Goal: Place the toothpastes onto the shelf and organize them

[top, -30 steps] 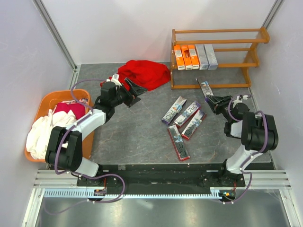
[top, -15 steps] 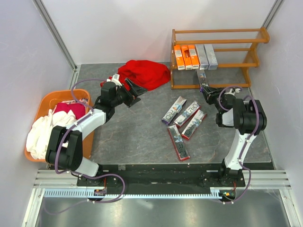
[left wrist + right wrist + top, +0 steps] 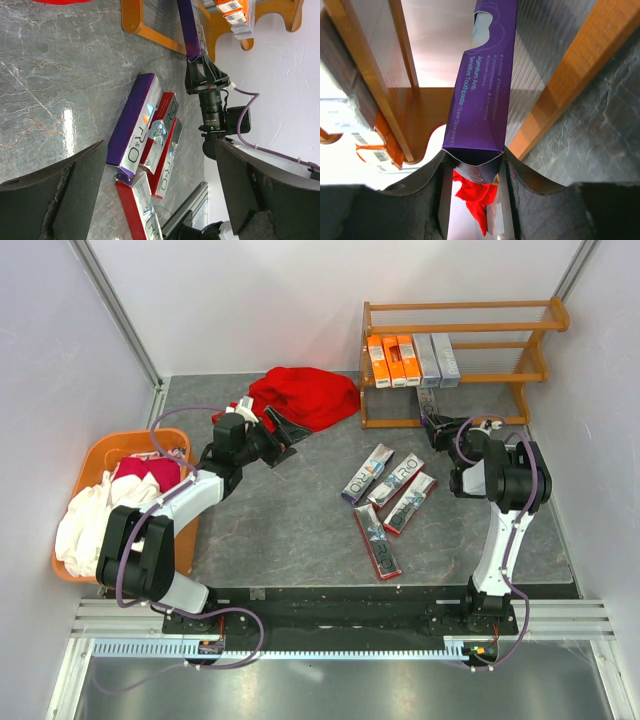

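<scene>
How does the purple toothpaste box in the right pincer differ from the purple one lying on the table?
The held box is clamped at one end by the right pincer; the loose box is untouched. The held box pokes into the lowest tier of the shelf; the loose box lies flat on the table beside a red box. Both are long, slim and dark purple.

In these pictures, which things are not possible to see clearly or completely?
- Top view: the purple toothpaste box ends under a tier of the shelf; its resting place is hidden.
- Right wrist view: the same box is cut off by the top edge.
- Left wrist view: the lowest red box is cut off by the bottom edge.
</scene>
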